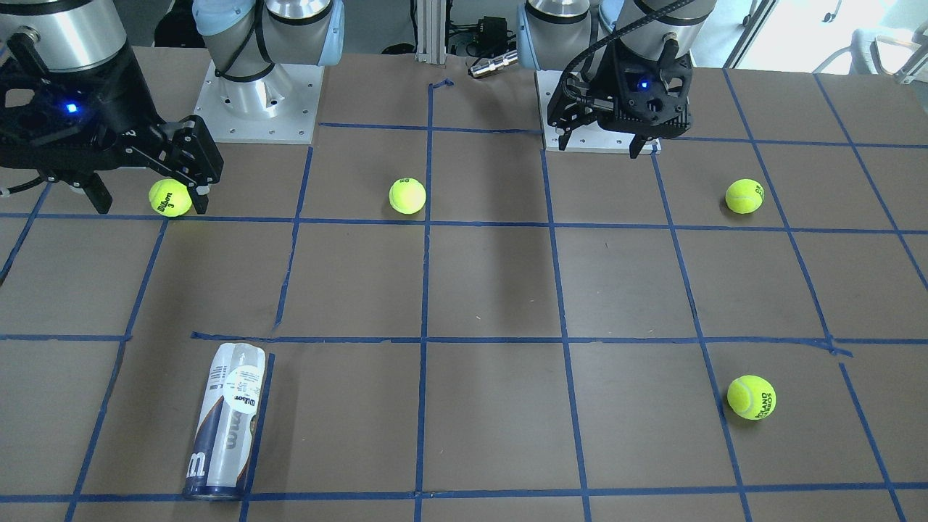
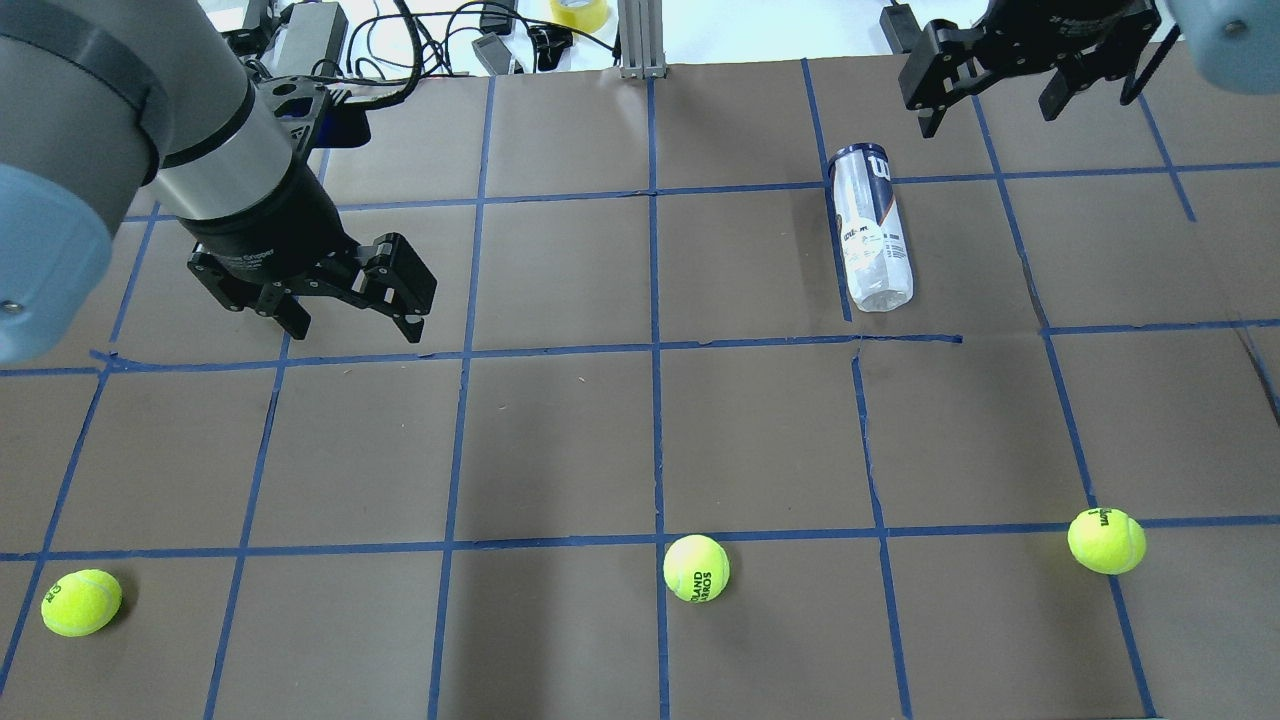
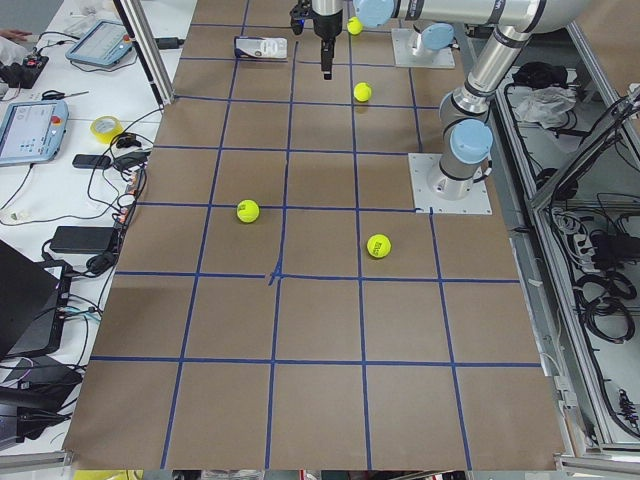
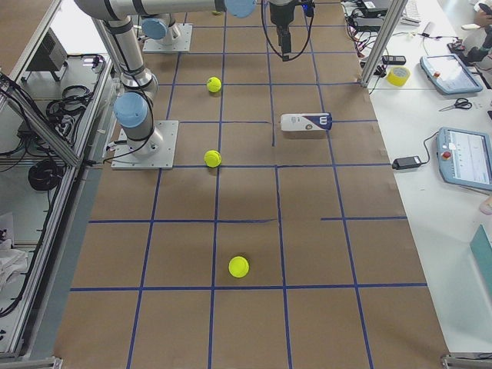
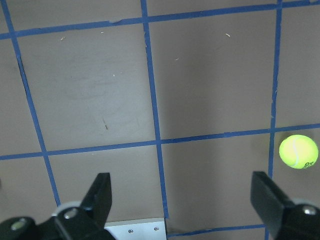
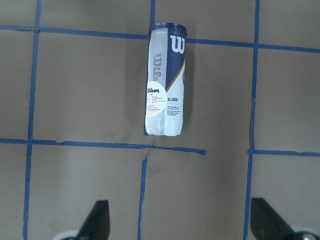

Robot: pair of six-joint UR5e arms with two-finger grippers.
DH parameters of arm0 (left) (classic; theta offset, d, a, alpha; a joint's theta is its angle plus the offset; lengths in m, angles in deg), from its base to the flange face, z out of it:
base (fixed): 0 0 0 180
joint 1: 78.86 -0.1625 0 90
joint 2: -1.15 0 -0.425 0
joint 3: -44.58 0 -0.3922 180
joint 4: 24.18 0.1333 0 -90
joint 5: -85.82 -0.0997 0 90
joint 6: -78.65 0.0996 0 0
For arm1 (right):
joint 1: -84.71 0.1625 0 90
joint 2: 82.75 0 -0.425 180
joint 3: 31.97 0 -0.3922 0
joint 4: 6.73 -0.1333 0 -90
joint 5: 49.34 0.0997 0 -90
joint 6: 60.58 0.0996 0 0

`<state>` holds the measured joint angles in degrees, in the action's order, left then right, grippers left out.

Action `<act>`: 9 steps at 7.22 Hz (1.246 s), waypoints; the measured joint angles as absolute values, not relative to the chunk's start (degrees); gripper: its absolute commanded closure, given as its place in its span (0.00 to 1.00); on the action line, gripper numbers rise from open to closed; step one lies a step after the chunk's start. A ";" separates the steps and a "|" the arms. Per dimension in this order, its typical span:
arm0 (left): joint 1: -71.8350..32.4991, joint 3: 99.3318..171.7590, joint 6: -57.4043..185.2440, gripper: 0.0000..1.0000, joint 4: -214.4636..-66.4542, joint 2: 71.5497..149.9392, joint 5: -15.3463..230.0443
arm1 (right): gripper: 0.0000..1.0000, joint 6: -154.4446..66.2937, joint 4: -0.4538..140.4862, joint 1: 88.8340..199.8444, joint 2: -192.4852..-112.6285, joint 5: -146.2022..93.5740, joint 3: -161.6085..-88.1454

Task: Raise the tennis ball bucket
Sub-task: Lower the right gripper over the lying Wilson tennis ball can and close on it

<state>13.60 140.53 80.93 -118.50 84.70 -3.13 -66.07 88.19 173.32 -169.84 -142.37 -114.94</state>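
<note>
The tennis ball bucket (image 2: 870, 232) is a clear tube with a navy-and-white Wilson label. It lies on its side on the brown table, on the robot's right, dark rim pointing away from the robot. It also shows in the front view (image 1: 225, 420) and in the right wrist view (image 6: 165, 85). My right gripper (image 2: 990, 95) is open and empty, high above the table, with the tube lying ahead of its fingers (image 6: 95, 222). My left gripper (image 2: 345, 305) is open and empty over the left half, far from the tube.
Several yellow-green tennis balls lie loose: one at the near left (image 2: 82, 602), one at the near middle (image 2: 696, 568), one at the near right (image 2: 1106, 540). Another lies at the far left. Blue tape grids the table (image 2: 560, 440). Cables and boxes (image 2: 330, 25) line the far edge.
</note>
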 measured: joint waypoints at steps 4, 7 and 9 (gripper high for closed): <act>13.60 140.47 80.89 0.00 -118.46 84.12 -3.15 | 0.00 -66.05 88.26 173.27 -169.78 -142.34 -114.94; 13.56 139.69 80.24 0.00 -115.73 83.33 -3.39 | 0.00 -66.11 88.25 173.25 -169.82 -142.41 -114.94; 13.43 138.00 80.15 0.00 -115.53 83.73 -3.98 | 0.00 -65.61 88.32 173.42 -169.80 -142.22 -114.85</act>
<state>13.43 138.00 80.15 -115.53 83.73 -3.98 -65.61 88.32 173.42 -169.80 -142.22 -114.85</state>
